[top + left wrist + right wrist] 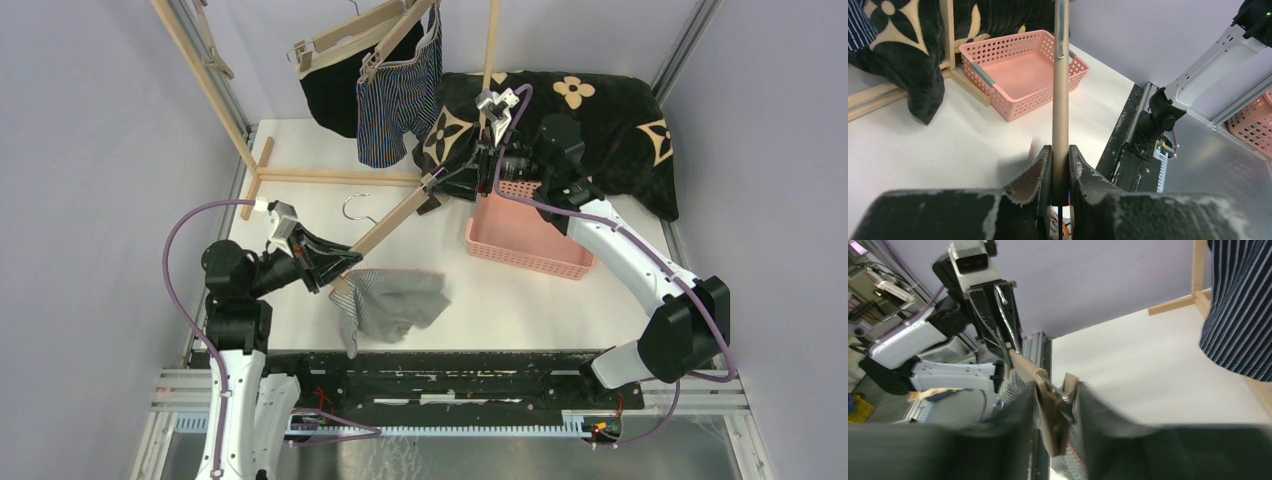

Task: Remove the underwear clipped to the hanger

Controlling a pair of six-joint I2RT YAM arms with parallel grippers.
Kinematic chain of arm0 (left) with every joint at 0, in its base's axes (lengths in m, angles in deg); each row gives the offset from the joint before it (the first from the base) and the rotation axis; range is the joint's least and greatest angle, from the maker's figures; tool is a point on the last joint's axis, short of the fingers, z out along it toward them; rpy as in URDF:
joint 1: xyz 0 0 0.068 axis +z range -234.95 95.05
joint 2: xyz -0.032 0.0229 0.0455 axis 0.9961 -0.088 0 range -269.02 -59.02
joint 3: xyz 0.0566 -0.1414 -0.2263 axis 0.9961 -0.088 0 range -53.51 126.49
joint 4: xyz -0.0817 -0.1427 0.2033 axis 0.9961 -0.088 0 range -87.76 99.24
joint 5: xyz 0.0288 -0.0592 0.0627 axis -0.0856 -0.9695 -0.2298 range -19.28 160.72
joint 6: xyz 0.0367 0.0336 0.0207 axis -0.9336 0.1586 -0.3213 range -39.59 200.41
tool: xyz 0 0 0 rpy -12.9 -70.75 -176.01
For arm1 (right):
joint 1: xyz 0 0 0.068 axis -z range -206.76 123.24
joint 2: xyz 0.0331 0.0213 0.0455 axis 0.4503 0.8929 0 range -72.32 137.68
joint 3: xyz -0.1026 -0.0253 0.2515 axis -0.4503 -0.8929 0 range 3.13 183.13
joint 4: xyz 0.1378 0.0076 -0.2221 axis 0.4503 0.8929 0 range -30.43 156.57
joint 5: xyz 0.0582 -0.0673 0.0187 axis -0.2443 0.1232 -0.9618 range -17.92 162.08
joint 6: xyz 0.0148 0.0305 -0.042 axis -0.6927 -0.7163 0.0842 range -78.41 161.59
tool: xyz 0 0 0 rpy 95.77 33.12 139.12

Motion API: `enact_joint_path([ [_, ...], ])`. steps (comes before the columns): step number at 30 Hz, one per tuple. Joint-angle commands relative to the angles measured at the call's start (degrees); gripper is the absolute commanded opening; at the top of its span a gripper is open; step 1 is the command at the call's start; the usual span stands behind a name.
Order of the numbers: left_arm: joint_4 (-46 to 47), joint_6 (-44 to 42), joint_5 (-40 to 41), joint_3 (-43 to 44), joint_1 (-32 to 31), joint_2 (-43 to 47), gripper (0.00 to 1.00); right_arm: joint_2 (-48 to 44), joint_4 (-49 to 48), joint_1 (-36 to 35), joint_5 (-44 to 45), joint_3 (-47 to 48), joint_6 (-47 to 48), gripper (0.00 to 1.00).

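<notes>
Underwear in three pieces, one of them being worked on. From above, largest first: white tabletop (520, 310); wooden rack (212, 92) rising at the back left; black flower-patterned blanket (610, 120) at the back right; pink basket (520, 257) just in front of the blanket. Up on the rack, each on its own hanger and side by side: black boxers with a beige waistband (330, 95) and navy striped boxers (395, 100), neither touched by an arm. Down near the front: grey-white striped boxers (395, 305), hanging in the air above the tabletop, top corner drawn up to the low end of a wooden hanger (390, 224) slanting between the two arms.

Left tool (1060, 155): clamped tight on the hanger bar near that low end. Right tool (1057, 395): at the high end, part open and opening, a wooden clip (1053, 415) between its pads.

Step in hand, by judgement: letting go of a clip while freeing the grey-white pair, with the hanger braced by the other arm. Impossible to tell whether any cloth sits in that clip; cloth clearly attached only at the left tool's end. Next, probably: open the right tool and let go of the clip, hold the bar steady, draw the waistband out, then deal with the other clip. Two pairs on the rack yet to do.
</notes>
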Motion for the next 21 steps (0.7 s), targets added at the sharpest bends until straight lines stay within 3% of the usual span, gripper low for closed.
enact_joint_path([
  [1, 7.0, 3.9, 1.6, 0.7, -0.1, -0.4, 0.03, -0.3, -2.4, -1.0, 1.6, 2.3, 1.0, 0.77],
  [4, 10.2, 5.5, 3.2, 1.4, -0.1, -0.5, 0.03, -1.2, -2.4, -1.0, 4.8, 1.1, 1.3, 0.95],
  [6, 13.3, 7.2, 4.5, 2.2, -0.1, -0.7, 0.03, -2.0, -3.0, -1.1, 7.4, 0.0, 1.4, 1.00],
  [11, 22.2, 11.9, 5.5, 4.0, -0.1, -4.0, 0.03, -3.0, -9.2, -2.4, 13.5, -2.1, -0.7, 1.00],
  [21, 42.5, 23.3, 11.7, 1.1, -0.5, -6.0, 0.03, -0.9, -40.8, -3.7, 20.1, -9.9, -11.0, 0.95],
])
